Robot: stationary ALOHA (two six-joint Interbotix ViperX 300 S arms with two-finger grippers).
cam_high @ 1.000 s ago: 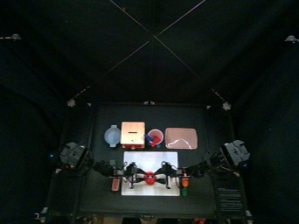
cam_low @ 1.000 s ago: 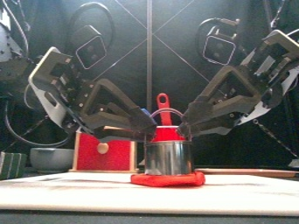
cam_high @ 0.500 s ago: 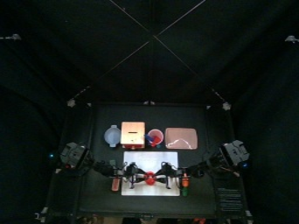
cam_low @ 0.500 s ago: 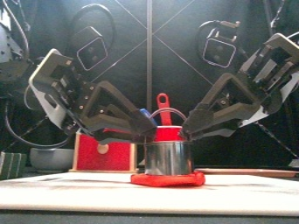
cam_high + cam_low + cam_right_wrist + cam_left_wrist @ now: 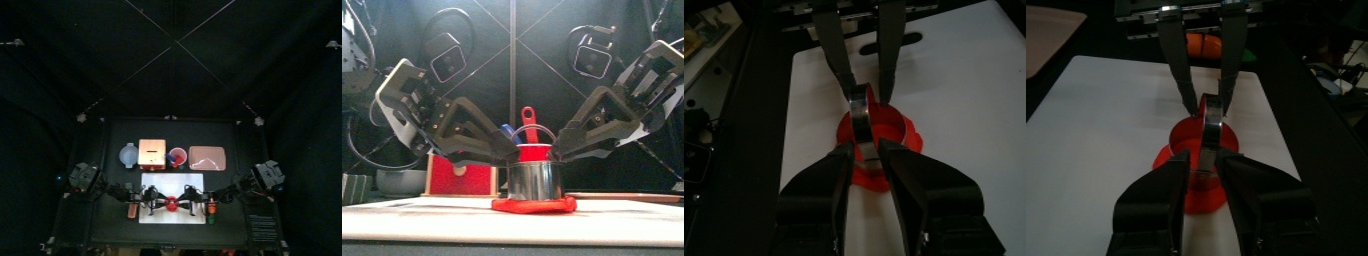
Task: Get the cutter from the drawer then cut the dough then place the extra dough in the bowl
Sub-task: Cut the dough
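The round metal cutter (image 5: 533,181) stands on the flat red dough (image 5: 533,205), which lies on the white cutting board (image 5: 422,222). My left gripper (image 5: 508,160) reaches it from the left and my right gripper (image 5: 560,158) from the right. Each is shut on the cutter's rim on its own side. In the left wrist view the left gripper (image 5: 1205,152) pinches the thin metal wall of the cutter (image 5: 1211,115) above the dough (image 5: 1182,135). The right wrist view shows the right gripper (image 5: 863,150) doing the same on the cutter (image 5: 859,103) over the dough (image 5: 891,130).
Behind the board stand the wooden box (image 5: 152,153) with its red drawer front (image 5: 460,172), the blue-grey bowl (image 5: 128,155), the red cup (image 5: 178,155) with toy knives, and the pink tray (image 5: 209,157).
Both arms have shifted slightly around the cutter. The cutter and dough have stayed in place on the board.
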